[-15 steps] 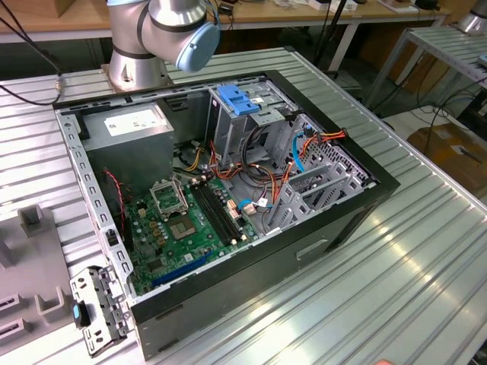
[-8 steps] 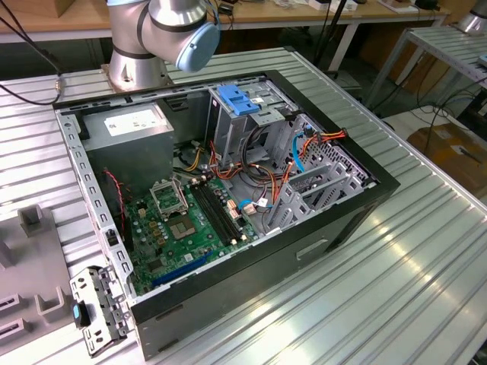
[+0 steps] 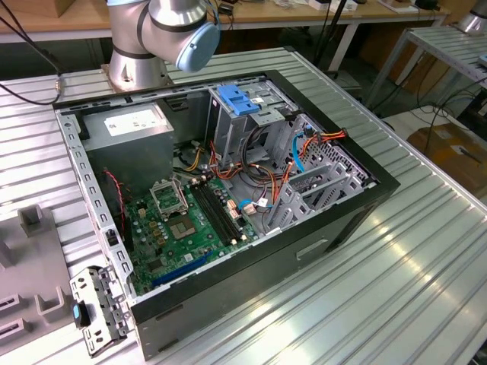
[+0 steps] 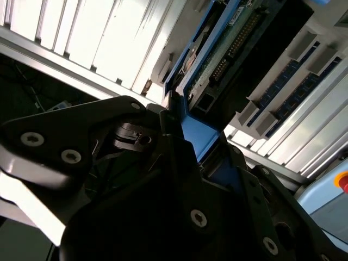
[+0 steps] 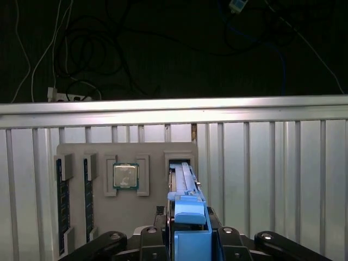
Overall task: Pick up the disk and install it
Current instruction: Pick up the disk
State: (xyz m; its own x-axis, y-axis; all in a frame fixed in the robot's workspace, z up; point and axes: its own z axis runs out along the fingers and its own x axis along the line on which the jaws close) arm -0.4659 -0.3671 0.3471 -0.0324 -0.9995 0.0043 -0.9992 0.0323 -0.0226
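In both wrist views the disk stands on edge in a slot of a grey holder plate, and its blue side rail faces the camera. The second wrist view catches its green circuit-board side with the blue rail alongside. My gripper straddles the near end of the blue rail, with one black finger tight against each side. In the second wrist view the gripper also has the blue rail between its fingers. The arm's base and elbow rise behind the open computer case.
The case lies open with its motherboard, grey power supply, cables and a drive cage topped by a light-blue bracket. The holder plate also carries a processor chip and memory sticks. Ribbed aluminium table surrounds everything.
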